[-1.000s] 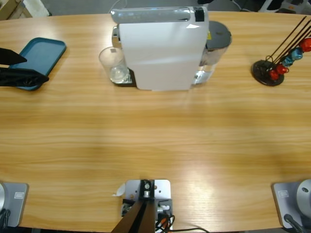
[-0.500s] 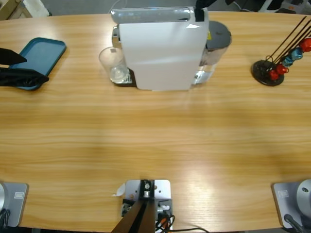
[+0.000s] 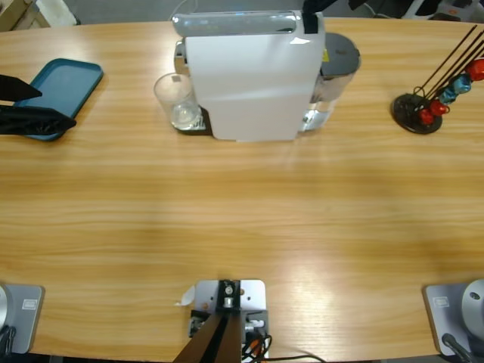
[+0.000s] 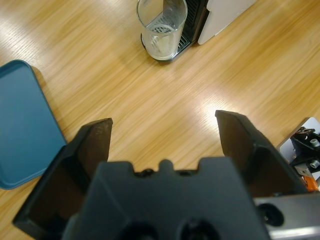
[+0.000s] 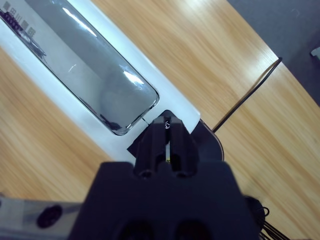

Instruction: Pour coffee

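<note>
A white coffee machine (image 3: 249, 76) stands at the table's far middle. A clear glass (image 3: 175, 100) sits on the drip tray at its left end, and it looks empty in the left wrist view, glass (image 4: 161, 27). No coffee shows. My left gripper (image 3: 57, 106) reaches in from the left edge over a blue tray, and its jaws stand wide open with nothing between them, left gripper (image 4: 165, 122). My right gripper (image 5: 167, 125) is shut, its tips touching the machine's top (image 5: 100, 75) at the end of the silver lid. Only a black tip of the right gripper (image 3: 312, 7) shows from above.
A blue tray (image 3: 68, 83) lies at the far left, also seen as the tray (image 4: 22, 125) beside my left jaw. A black capsule stand (image 3: 416, 113) with red and blue capsules stands at the far right. A cable (image 5: 245, 95) runs across the table behind the machine.
My right gripper's black tip is still in sight over the machine's top right corner. The left gripper and the glass have not moved.
</note>
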You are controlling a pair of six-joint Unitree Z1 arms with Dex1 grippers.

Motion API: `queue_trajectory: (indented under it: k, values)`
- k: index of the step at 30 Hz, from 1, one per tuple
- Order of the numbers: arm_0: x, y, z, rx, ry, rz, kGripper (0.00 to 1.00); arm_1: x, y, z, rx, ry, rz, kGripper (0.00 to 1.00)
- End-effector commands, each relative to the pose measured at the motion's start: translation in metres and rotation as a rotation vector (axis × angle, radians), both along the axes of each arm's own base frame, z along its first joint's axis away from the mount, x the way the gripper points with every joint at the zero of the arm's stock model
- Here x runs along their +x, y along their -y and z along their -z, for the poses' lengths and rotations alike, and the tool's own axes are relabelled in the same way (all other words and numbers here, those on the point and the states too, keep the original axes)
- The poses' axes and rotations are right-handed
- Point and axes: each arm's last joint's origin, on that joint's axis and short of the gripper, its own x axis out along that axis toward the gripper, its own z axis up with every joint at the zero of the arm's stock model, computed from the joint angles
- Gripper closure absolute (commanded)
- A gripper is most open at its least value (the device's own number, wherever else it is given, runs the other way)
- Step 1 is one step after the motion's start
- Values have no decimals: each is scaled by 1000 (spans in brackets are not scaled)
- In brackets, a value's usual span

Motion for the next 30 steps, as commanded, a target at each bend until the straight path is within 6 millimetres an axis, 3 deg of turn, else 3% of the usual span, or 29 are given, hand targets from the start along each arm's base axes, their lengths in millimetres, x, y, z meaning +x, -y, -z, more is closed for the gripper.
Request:
queue_trajectory:
  k: [1,3,5,8,12,16,21,30]
  values:
    - [3,4,8,8,-46,28,110,-31,27,-47,61,126,2,708]
    - [4,5,9,3,-51,36,111,-42,34,-44,65,108,0,675]
    - [4,5,10,4,-53,37,115,-56,41,-38,78,78,-3,557]
    - [4,7,13,-8,-58,50,115,-76,44,-27,80,40,-25,542]
    - [4,8,16,-23,-70,70,119,-109,49,-3,99,-16,-50,203]
    - [1,7,18,-37,-71,81,117,-144,66,20,151,-58,-57,6]
    - [-5,5,20,-70,-42,97,4,-172,81,42,214,-80,-60,0]
    - [-26,0,34,-160,-14,144,9,-188,90,75,250,-81,-73,0]
